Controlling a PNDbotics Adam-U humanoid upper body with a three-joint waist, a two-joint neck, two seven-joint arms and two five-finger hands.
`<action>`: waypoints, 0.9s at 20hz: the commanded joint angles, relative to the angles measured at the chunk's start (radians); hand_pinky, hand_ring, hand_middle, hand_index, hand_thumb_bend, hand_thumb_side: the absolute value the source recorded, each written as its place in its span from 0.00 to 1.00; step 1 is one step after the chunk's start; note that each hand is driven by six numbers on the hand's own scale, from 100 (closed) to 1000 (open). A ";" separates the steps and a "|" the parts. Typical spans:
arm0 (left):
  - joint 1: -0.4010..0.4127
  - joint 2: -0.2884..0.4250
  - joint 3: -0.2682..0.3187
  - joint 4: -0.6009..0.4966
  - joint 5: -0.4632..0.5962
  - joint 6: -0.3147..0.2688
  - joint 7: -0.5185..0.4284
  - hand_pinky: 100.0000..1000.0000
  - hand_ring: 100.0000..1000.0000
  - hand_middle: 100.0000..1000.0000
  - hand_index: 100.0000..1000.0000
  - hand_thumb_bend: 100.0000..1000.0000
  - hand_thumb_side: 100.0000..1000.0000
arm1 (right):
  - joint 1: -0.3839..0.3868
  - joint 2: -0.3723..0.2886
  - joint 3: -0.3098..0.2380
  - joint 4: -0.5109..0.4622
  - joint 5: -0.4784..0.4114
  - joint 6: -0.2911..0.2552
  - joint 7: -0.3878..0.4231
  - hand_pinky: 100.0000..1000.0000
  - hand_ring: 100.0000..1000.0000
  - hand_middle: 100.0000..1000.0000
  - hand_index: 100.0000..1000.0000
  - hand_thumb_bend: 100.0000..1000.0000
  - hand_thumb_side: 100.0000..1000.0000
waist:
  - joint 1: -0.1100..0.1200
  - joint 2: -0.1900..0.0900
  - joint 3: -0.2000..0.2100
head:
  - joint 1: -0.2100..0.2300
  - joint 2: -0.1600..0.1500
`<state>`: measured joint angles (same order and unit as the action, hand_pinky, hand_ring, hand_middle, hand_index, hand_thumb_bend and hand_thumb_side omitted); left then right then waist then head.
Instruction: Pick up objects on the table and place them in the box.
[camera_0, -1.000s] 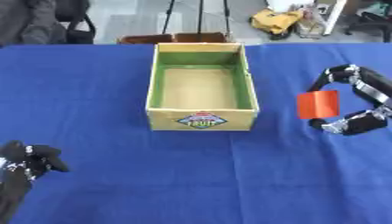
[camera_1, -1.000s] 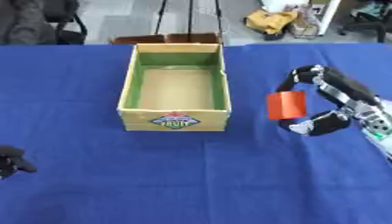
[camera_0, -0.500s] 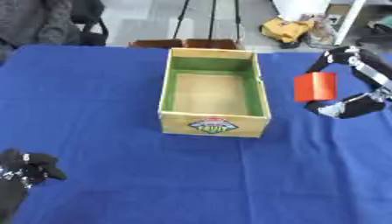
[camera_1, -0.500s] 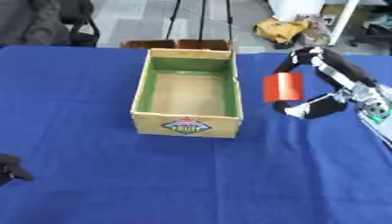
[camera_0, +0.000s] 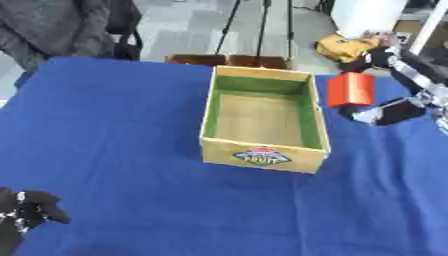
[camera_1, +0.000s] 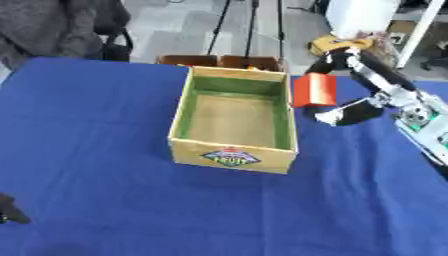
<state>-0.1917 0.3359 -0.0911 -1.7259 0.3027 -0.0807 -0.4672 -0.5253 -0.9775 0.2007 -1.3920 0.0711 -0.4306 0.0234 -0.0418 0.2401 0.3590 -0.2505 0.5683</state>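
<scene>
The right hand (camera_1: 354, 92) was gripping a red block (camera_1: 313, 90), fingers curled over its top and the thumb under it. Compared with a second ago, the block had been carried up and inward: earlier it hung well to the right of the cardboard box (camera_1: 233, 154), now it sat just beside the box's right wall near the far corner, above the blue tablecloth (camera_0: 114, 130) and not yet over the opening. Part of the apparent shift was the head moving, since the whole table slid in the picture.

The box's inside looked empty, bare brown floor with green walls. Judged from this, the carry was nearly done; a short move left would likely put the block over the box for release.

The left hand (camera_0: 26, 212) idled at the lower left corner, fingers half open on nothing. No other loose objects showed on the cloth.
</scene>
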 joint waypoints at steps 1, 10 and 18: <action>-0.019 0.015 -0.006 -0.024 0.012 0.000 -0.012 0.61 0.52 0.43 0.64 0.16 1.00 | -0.028 -0.027 -0.010 0.012 -0.005 0.005 0.006 0.67 0.59 0.18 0.28 0.00 0.00 | 0.002 -0.008 0.015 | -0.035 -0.028; -0.045 0.007 -0.018 -0.030 0.013 0.002 -0.024 0.61 0.52 0.43 0.64 0.16 1.00 | -0.068 0.019 0.009 0.072 0.026 0.005 0.017 0.68 0.60 0.18 0.29 0.00 0.00 | -0.004 0.020 0.074 | -0.079 -0.035; -0.058 -0.005 -0.025 -0.031 0.013 0.005 -0.030 0.61 0.52 0.43 0.64 0.16 1.00 | -0.111 0.088 0.050 0.129 0.079 -0.007 0.044 0.68 0.60 0.22 0.33 0.00 0.00 | -0.002 0.035 0.094 | -0.096 -0.034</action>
<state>-0.2387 0.3253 -0.1162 -1.7334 0.3123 -0.0752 -0.4934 -0.6175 -0.8747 0.2545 -1.2643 0.1386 -0.4337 0.0622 -0.0495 0.2909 0.4521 -0.3419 0.5432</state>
